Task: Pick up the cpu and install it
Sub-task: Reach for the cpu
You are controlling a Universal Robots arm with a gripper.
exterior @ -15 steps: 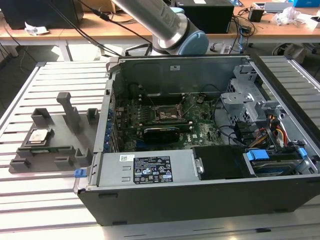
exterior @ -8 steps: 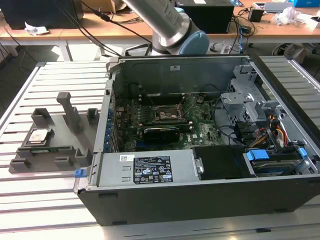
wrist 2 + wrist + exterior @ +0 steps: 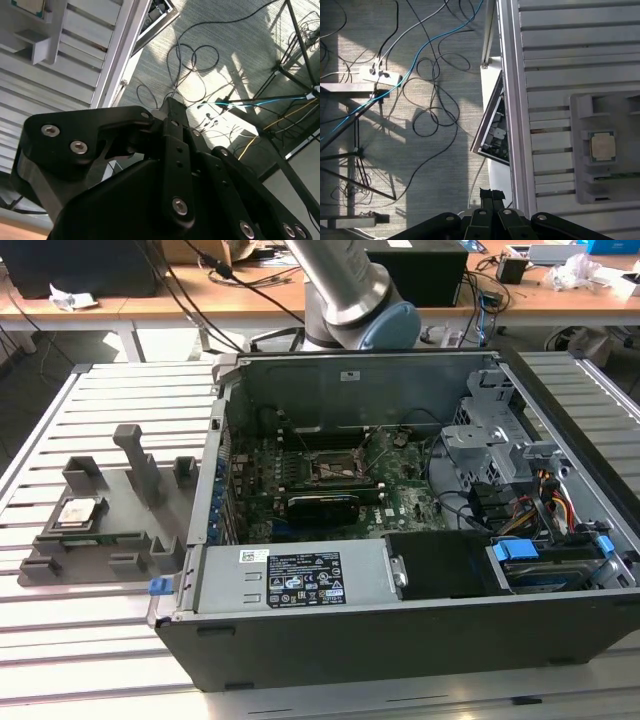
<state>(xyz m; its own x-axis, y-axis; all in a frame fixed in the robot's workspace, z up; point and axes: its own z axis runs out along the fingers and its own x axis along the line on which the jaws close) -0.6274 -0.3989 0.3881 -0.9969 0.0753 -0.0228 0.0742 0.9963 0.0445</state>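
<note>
Tool: my gripper is hanging with its fingers pressed together on nothing; both wrist views are showing the tips meeting with no part between them.

Where I am: I am looking down past the table at its edge, with carpet and loose cables lying beneath my fingertips and not the work.

The cpu: it is sitting flat, metal top up, in a shallow pocket of the grey fixture, which is resting on the table near the edge at the exterior view's left. I am seeing it in the exterior view and in the first wrist view, well apart from my fingers.

Socket: the motherboard socket is lying inside the open computer case, which is occupying the table's middle, beside the fixture.

Progress: I am judging the pick as not yet begun.

Risk, fingers: coming down clenched like this, I would be pressing on the chip's lid and not straddling it.

Risk, fixture: its upright posts are crowding the pocket, so a skewed approach could be knocking a finger against them or tilting the chip.

Risk, case: the case wall is standing between fixture and socket, so a low carry could be clipping it.
</note>
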